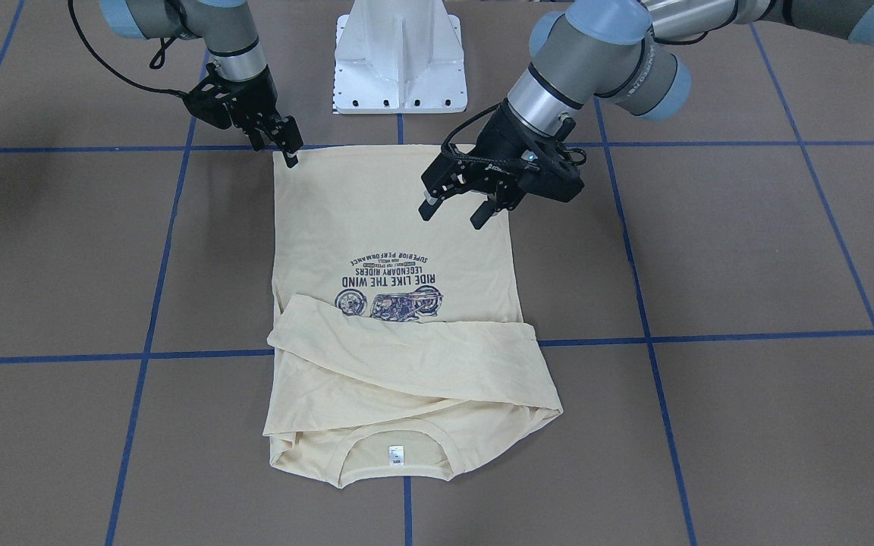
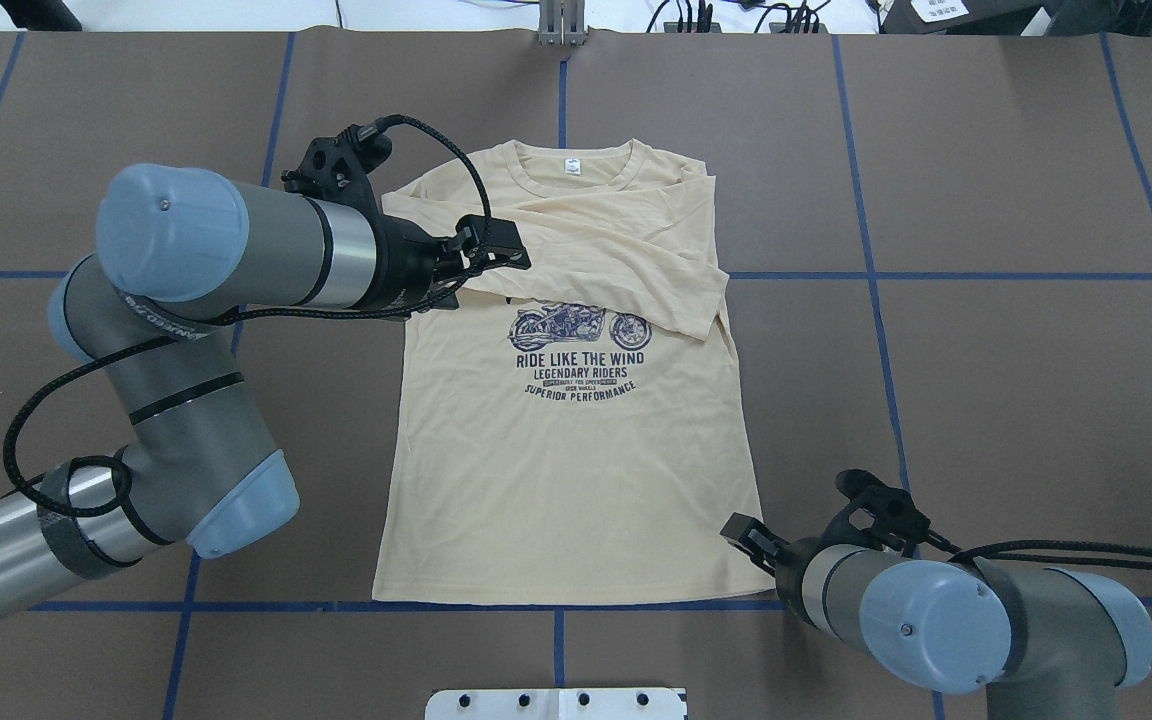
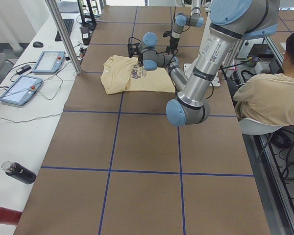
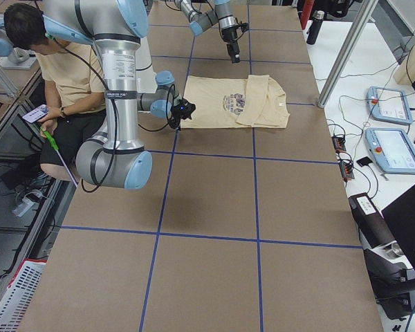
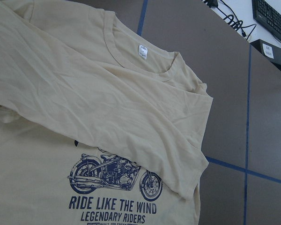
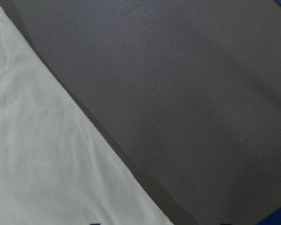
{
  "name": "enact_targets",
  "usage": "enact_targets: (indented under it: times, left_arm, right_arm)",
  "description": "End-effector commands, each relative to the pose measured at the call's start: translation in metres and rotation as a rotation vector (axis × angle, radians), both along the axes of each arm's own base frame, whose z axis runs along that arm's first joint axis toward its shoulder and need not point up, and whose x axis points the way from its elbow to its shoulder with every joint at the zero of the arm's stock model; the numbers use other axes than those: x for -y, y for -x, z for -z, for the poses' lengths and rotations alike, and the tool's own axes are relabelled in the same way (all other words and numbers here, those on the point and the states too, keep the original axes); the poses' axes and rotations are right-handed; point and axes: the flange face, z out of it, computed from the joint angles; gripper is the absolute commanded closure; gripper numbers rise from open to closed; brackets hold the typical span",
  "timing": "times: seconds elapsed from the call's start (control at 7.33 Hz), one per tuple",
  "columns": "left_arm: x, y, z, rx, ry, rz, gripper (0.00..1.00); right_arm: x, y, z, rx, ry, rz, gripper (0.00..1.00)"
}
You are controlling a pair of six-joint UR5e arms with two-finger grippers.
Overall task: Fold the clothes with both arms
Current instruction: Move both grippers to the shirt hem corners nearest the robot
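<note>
The cream long-sleeved T-shirt [image 1: 376, 197] lies flat on the table, print up, its neck label on the side far from the robot. Its sleeves are folded across the chest [image 2: 626, 250], partly covering the motorcycle print. My left gripper [image 1: 452, 214] hangs open and empty well above the shirt; in the overhead view it is over the near shoulder [image 2: 501, 250]. Its wrist view looks down on the folded sleeve [image 5: 107, 93]. My right gripper [image 1: 278, 148] is low at the hem corner [image 2: 744, 535], jaws apart, one fingertip at the fabric edge [image 6: 37, 164].
The white pedestal base [image 1: 399, 68] stands just behind the hem. Blue tape lines [image 1: 710, 337] grid the brown table. A seated person [image 3: 269, 98] is beside the robot. Two tablets [image 3: 19, 88] and bottles [image 3: 19, 174] lie on the white side bench.
</note>
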Motion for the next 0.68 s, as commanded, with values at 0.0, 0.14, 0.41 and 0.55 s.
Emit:
enact_targets:
  times: [0.0, 0.14, 0.41, 0.55]
  left_arm:
    - [0.0001, -0.0011, -0.0012, 0.002, 0.001, 0.0, 0.02]
    - [0.0002, -0.0015, -0.0007, 0.001, 0.001, -0.001, 0.02]
    - [0.0005, -0.0019, -0.0013, 0.002, 0.001, -0.001, 0.02]
    - [0.0008, -0.0023, -0.0019, 0.003, 0.002, -0.001, 0.02]
  right_arm:
    - [-0.0012, 0.0031, 0.0023, 0.003, 0.001, 0.003, 0.14]
    - [-0.0012, 0.0028, 0.0016, 0.001, 0.002, 0.003, 0.13]
    - [-0.0012, 0.0025, -0.0037, -0.009, 0.003, 0.003, 0.14]
    - [-0.0022, 0.0036, -0.0022, -0.007, 0.004, 0.007, 0.14]
